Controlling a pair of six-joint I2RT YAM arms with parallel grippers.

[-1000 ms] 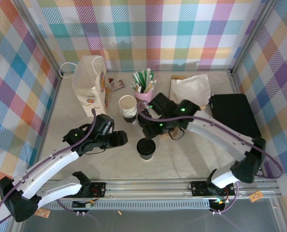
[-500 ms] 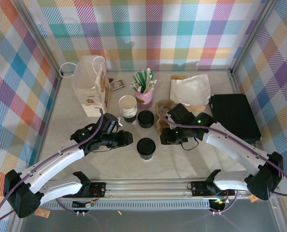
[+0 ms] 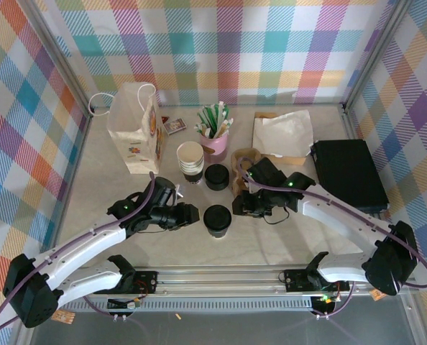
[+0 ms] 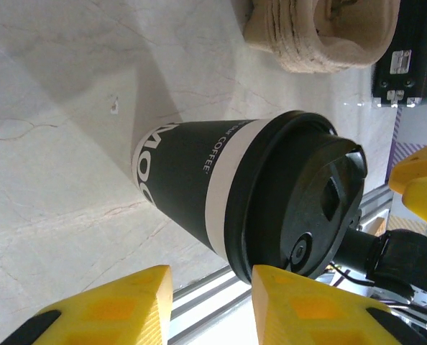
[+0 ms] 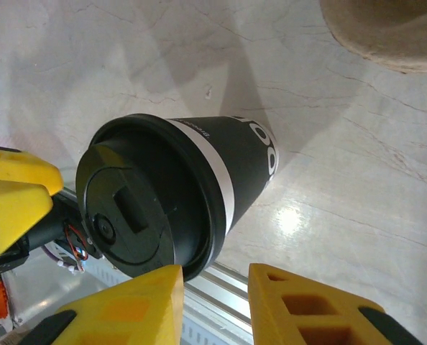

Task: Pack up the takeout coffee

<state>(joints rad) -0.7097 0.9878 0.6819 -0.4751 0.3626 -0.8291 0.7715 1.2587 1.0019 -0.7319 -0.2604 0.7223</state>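
Coffee cup (image 3: 217, 219) upright, lid on, front-centre of table (image 3: 285, 244). Left gripper (image 4: 208, 280) and right gripper (image 5: 213, 277) flank it, just beside. Both jaws partly apart, gripping nothing. My read: squared up for a side grab. Paper bag (image 3: 134, 129) back-left, likely destination.

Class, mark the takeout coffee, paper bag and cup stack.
takeout coffee (image 3: 217, 218): top external view, black lid.
paper bag (image 3: 132, 131): top external view, side face.
cup stack (image 3: 190, 154): top external view, top cup's inside.
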